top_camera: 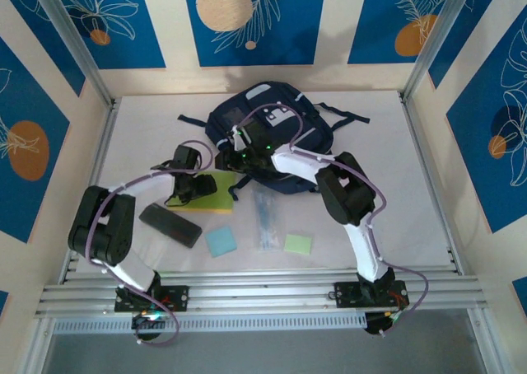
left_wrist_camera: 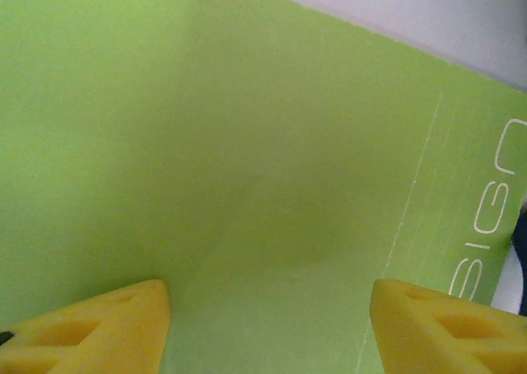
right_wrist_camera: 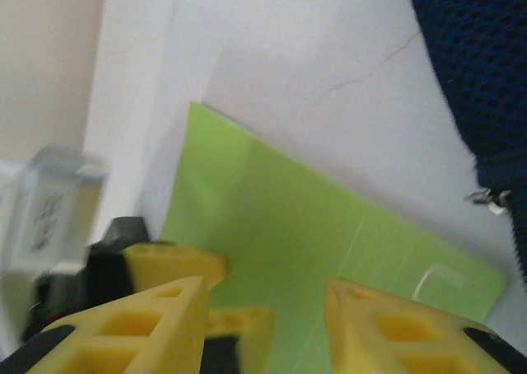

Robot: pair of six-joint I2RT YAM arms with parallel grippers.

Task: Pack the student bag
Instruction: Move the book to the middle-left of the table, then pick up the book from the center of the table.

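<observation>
Your left gripper (left_wrist_camera: 265,329) hangs wide and empty over the flat lime-green notebook (top_camera: 218,199), whose cover shows the letters "SIGN", just off the near-left corner of the large navy fabric student bag (top_camera: 221,120). From there the bag lies beyond and rightward. Your right gripper (right_wrist_camera: 263,324), part-open and empty, sits slightly farther back, at that same corner.

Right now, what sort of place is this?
Probably a lab robot cell staged for data collection, not a classroom: aluminium frame posts, printed blue wall panels boxing in a white table, and a bag and blue notepad laid out.
</observation>
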